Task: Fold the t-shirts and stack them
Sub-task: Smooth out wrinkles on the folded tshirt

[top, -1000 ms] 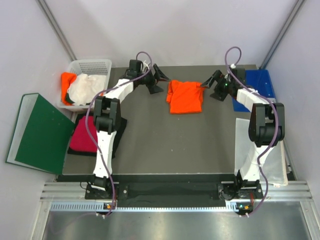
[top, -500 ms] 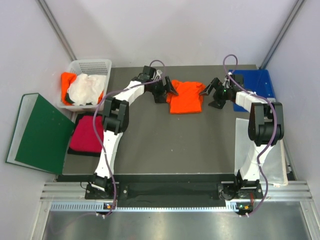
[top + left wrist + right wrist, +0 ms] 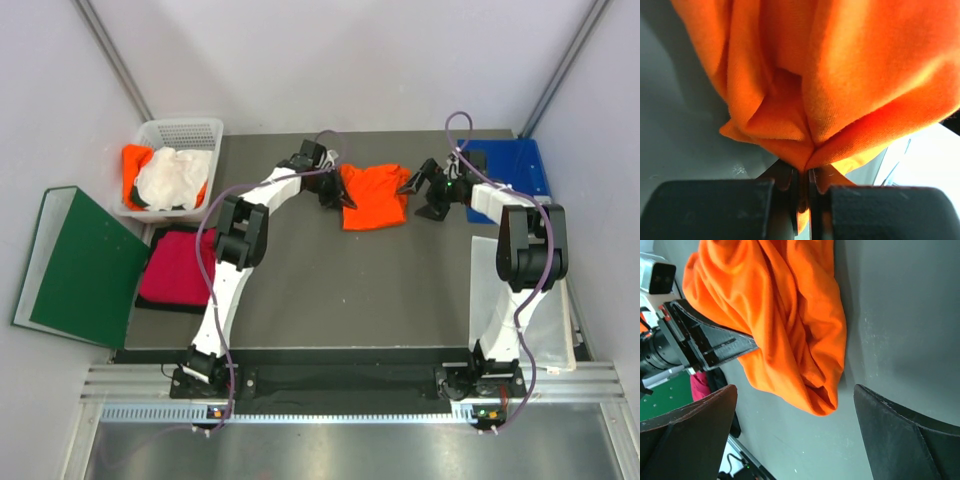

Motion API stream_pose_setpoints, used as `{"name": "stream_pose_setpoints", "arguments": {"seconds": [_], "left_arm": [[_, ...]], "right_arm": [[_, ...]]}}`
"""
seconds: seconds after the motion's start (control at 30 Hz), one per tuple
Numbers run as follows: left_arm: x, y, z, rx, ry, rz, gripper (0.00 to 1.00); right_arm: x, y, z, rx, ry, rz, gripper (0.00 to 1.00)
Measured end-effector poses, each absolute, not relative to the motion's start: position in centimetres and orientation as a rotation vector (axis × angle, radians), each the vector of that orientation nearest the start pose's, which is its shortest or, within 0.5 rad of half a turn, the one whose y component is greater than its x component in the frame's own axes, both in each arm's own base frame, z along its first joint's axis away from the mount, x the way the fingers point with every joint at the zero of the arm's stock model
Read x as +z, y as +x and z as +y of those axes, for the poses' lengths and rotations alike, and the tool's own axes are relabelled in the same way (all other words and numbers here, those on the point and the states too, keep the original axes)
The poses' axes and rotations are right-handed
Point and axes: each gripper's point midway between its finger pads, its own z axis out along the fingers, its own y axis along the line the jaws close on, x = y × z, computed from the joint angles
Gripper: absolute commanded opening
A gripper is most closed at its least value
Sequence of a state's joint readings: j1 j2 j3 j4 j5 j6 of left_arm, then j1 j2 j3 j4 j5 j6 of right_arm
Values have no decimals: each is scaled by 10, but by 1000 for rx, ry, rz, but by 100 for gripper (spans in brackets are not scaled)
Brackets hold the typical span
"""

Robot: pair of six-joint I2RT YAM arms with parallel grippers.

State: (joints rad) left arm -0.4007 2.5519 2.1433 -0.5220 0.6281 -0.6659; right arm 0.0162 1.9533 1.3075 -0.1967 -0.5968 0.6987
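The orange t-shirt [image 3: 374, 197] lies bunched on the table between the 2 claws. One edge is inside the left gripper [image 3: 804, 181] and the opposite edge is just ahead of the right gripper [image 3: 420, 197]. It looks like light, limp cloth that sags and creases, probably best taken by a hem or corner. The left claw is clamped tight on a pinched fold of it. The right claw gapes wide, holding nothing. The left wrist view shows that pinch, which the top view hides. The top and right wrist views show the magenta t-shirt [image 3: 170, 268], well behind the left claw.
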Motion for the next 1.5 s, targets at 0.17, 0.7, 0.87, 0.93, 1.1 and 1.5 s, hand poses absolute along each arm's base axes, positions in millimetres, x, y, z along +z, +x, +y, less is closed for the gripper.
{"name": "stream_pose_setpoints", "arguments": {"seconds": [0.17,0.7,0.87,0.93,1.1,1.5], "left_arm": [[36,483,-339,-1214,-61,2669,0],[68,413,-290,-977,84,2768,99],[82,419,-273,-878,67,2754,99],[91,428,-270,-866,61,2729,97],[125,453,-273,-913,29,2626,74],[124,521,-296,-1040,-96,2500,64]], "right_arm": [[72,448,128,1033,552,2464,100],[83,420,124,957,415,2515,100],[142,453,129,939,281,2378,100],[162,464,135,961,233,2321,94],[186,485,160,1070,142,2232,79],[120,506,176,1111,223,2341,65]]}}
